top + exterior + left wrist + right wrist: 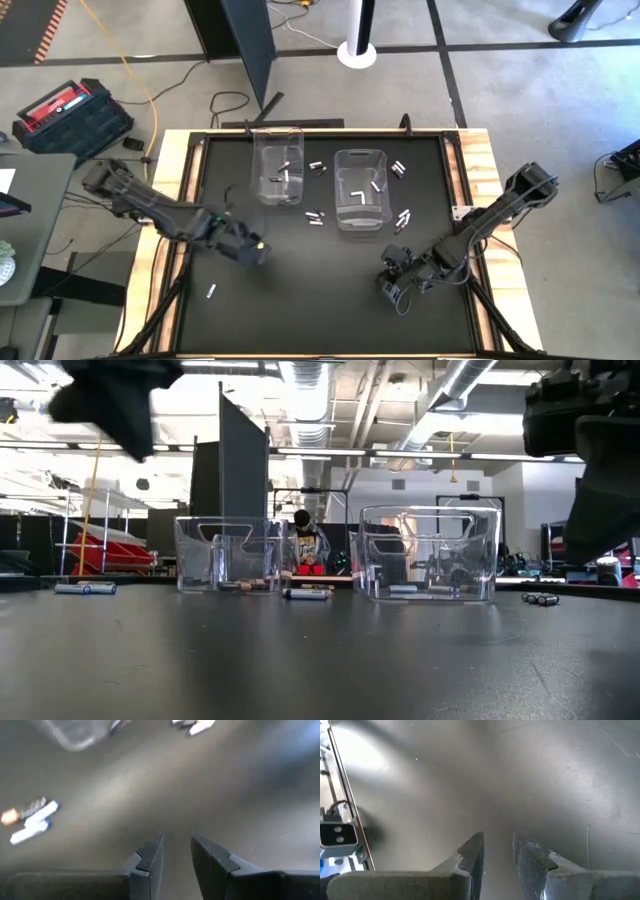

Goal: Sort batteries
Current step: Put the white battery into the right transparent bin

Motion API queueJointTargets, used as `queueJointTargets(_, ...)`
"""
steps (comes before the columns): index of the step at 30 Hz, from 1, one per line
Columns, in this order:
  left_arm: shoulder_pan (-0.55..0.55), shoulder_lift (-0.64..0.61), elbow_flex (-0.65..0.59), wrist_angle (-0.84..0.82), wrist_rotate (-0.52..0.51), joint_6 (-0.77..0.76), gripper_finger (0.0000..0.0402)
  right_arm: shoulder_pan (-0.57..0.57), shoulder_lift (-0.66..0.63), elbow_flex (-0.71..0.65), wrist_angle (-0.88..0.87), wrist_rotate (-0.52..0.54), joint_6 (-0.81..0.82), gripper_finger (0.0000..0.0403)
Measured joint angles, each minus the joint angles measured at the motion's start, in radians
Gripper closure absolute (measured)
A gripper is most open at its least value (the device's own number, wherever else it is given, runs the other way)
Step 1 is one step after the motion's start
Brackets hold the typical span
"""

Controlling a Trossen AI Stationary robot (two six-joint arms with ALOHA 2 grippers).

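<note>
Nearest: bare dark surface (320, 660) fills the foreground of the low view; nothing lies on it close in.
Left end effector (175, 851): hovers over the left-middle of the surface, fingers slightly apart with a narrow gap, nothing between them.
Right end effector (497, 849): hovers over the right-front of the surface, fingers likewise slightly apart, empty.
Bins: two clear bins at the back, left bin (277, 165) and right bin (361, 188), each already holding a few cells.
Batteries (315, 217): most are scattered around and between the bins; a pair lies just in front of the gap between them, more to the right of the right bin (403, 219), others near the back (318, 167).
Stray cell (212, 292): alone, front-left, well apart from the rest and near the left arm.
Step in hand (judgement): choosing the next cell; sorting looks partly done.
Doing it well: take one cell at a time, line the fingers across its short axis, come straight down so it cannot roll, check its colour before choosing a bin.
Risk: paired cells touch; a grab may drag both.
</note>
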Motion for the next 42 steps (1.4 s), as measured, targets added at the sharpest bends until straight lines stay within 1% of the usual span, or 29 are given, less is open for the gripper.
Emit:
queueJointTargets(5,-0.064,-0.058,-0.126,-0.038,0.044,-0.164,0.0303,-0.021,0.000,0.000,0.001,0.000,0.029,0.0281)
queueJointTargets(9,-0.115,-0.074,-0.202,-0.043,0.084,-0.211,0.0287,-0.037,0.000,0.000,0.003,0.000,0.049,0.0281)
queueJointTargets(13,-0.162,-0.072,-0.254,-0.040,0.119,-0.245,0.0259,-0.050,0.000,0.000,0.005,0.000,0.058,0.0281)
queueJointTargets(18,-0.241,-0.069,-0.289,-0.019,0.182,-0.289,0.0232,-0.063,0.000,0.000,0.004,0.000,0.058,0.0281)
queueJointTargets(21,-0.312,-0.069,-0.304,0.005,0.184,-0.367,0.0231,-0.071,0.000,0.000,0.005,0.000,0.058,0.0281)
queueJointTargets(26,-0.448,-0.069,-0.337,0.029,0.185,-0.540,0.0235,-0.088,0.000,0.000,0.004,0.000,0.058,0.0281)
queueJointTargets(31,-0.563,-0.068,-0.369,0.134,0.185,-0.636,0.0236,-0.106,0.000,0.000,0.004,0.000,0.050,0.0281)
queueJointTargets(34,-0.600,-0.050,-0.379,0.167,0.194,-0.682,0.0236,-0.117,0.000,0.000,0.005,0.000,0.049,0.0281)
queueJointTargets(38,-0.623,0.000,-0.379,0.181,0.244,-0.733,0.0236,-0.122,0.000,0.000,0.004,0.000,0.047,0.0281)
queueJointTargets(42,-0.630,0.066,-0.379,0.261,0.269,-0.738,0.0236,-0.121,0.000,0.000,0.004,0.000,0.047,0.0281)
